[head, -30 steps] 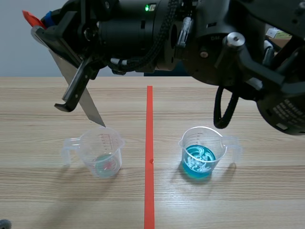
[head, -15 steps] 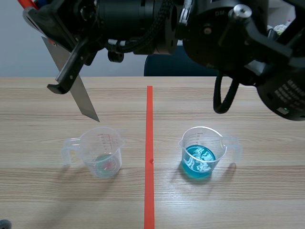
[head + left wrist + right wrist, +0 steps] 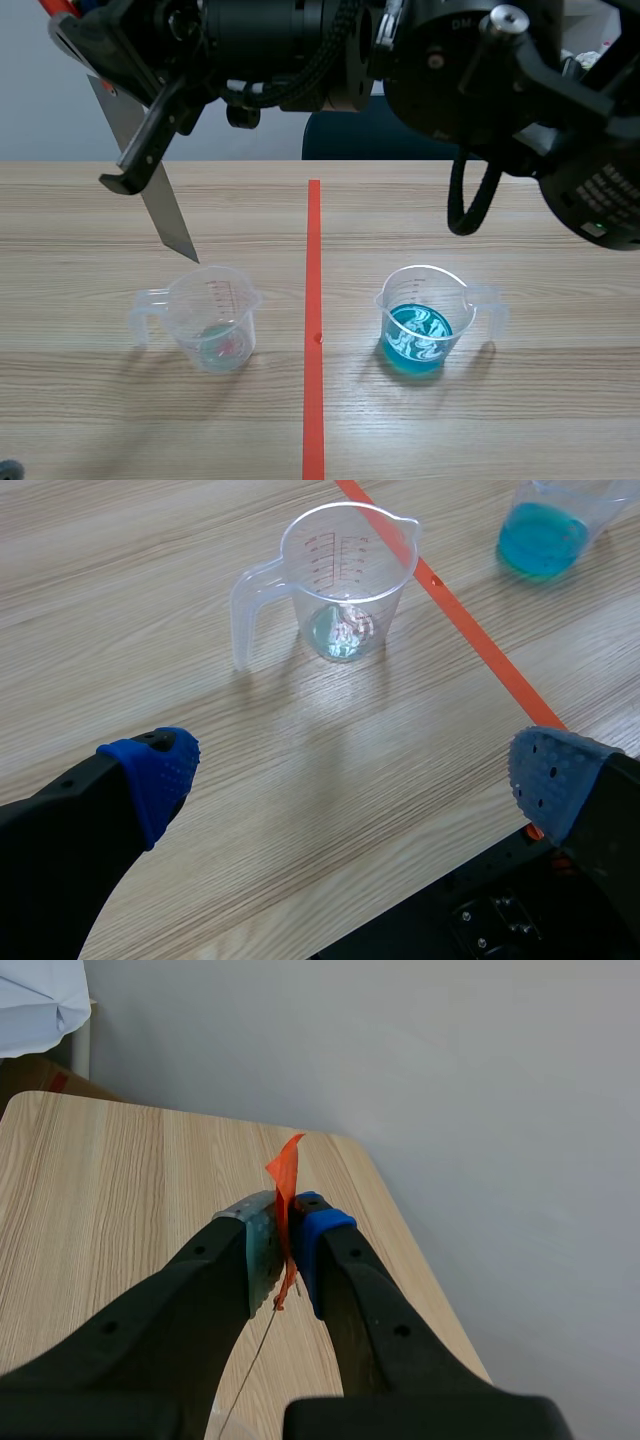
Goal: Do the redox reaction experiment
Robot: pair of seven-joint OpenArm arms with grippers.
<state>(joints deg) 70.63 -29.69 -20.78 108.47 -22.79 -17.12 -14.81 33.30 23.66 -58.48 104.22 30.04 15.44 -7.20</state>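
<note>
A clear measuring beaker (image 3: 215, 318) (image 3: 345, 580) with a little pale liquid at its bottom stands left of the red tape line. To the right of the line a second beaker (image 3: 420, 320) (image 3: 550, 525) holds blue liquid with white swirls. My right arm reaches across the top of the scene. Its gripper (image 3: 85, 40) (image 3: 285, 1240) is shut on a grey metal strip (image 3: 172, 228) with an orange tab (image 3: 285, 1175). The strip hangs slanted, its lower tip just above and behind the left beaker's rim. My left gripper (image 3: 350, 770) is open, low over the table in front of the left beaker.
A dark blue chair back (image 3: 370, 145) stands behind the table's far edge. The right arm's bulk (image 3: 450, 80) hangs over the table's middle and right. Bare wood lies around both beakers. The table's near edge and the robot base (image 3: 500, 920) are under the left gripper.
The right gripper has lifted the metal strip up and to the left. Its tip was at the left beaker's rim and now hangs slightly behind it. The beakers have not moved.
</note>
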